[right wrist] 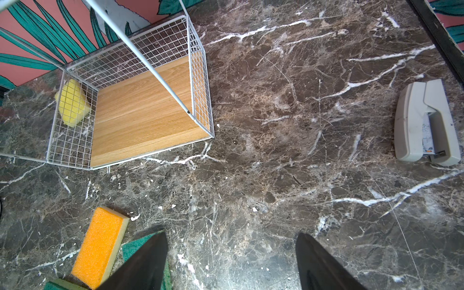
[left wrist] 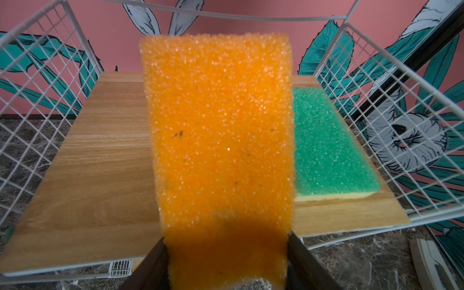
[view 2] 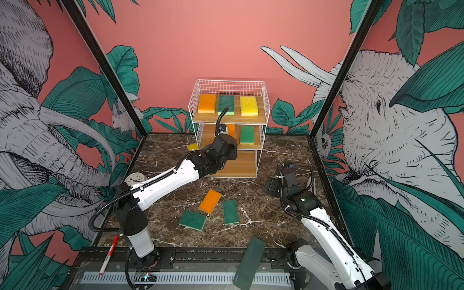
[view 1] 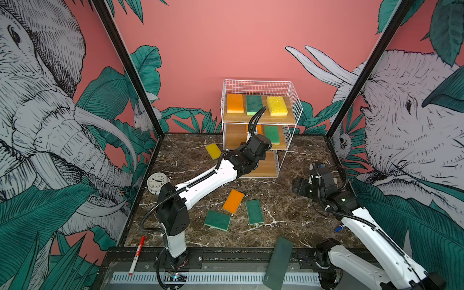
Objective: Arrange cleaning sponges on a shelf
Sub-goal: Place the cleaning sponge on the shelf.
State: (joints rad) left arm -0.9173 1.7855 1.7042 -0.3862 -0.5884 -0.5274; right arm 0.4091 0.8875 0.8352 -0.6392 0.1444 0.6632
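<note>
The shelf (view 1: 256, 80) stands at the back of the marble table. Its top board carries an orange sponge (view 1: 235, 103), a green one (view 1: 254, 104) and a yellow one (view 1: 277, 106). My left gripper (left wrist: 226, 241) reaches into the middle tier, shut on an orange sponge (left wrist: 218, 125) held over the board (left wrist: 100, 155), next to a green sponge (left wrist: 326, 145) lying there. The bottom board (right wrist: 140, 108) is bare. On the table lie a yellow sponge (view 1: 213, 150), an orange sponge (view 1: 233, 201) and two green sponges (view 1: 254, 211) (view 1: 217, 220). My right gripper (right wrist: 231, 234) hangs open above bare marble.
A white alarm clock (view 1: 157, 183) sits at the table's left edge by the left arm. A red marker (view 1: 136, 254) and a long dark grey-green slab (view 1: 278, 261) lie on the front rail. A grey stapler (right wrist: 426, 123) rests near the right wall.
</note>
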